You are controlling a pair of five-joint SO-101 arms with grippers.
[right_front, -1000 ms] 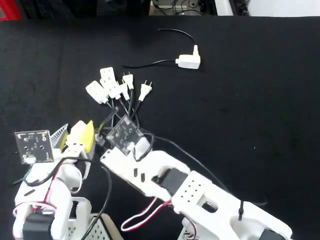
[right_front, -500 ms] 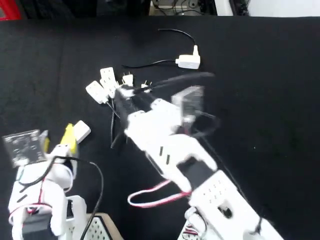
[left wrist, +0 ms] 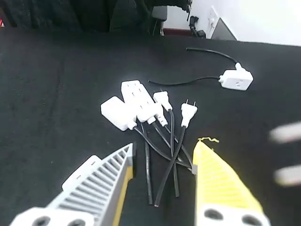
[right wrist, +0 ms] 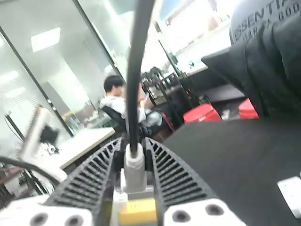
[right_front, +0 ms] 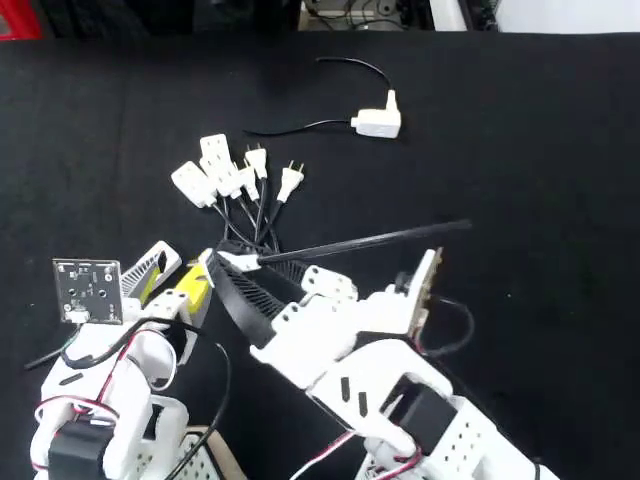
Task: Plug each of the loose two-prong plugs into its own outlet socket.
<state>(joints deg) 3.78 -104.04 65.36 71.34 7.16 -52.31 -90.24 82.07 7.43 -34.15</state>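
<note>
Right fingers clamp one plug; left fingers spread near three plugs, three sockets.

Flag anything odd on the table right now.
The right gripper is shut on a white plug, and its black cable juts out stiff and straight over the table instead of lying with the other cords by the sockets. No damage is visible.

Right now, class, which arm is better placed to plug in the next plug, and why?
Probably the right arm: its jaws are shut on a white plug. On the left arm the jaws are open and empty, above the cables.
</note>
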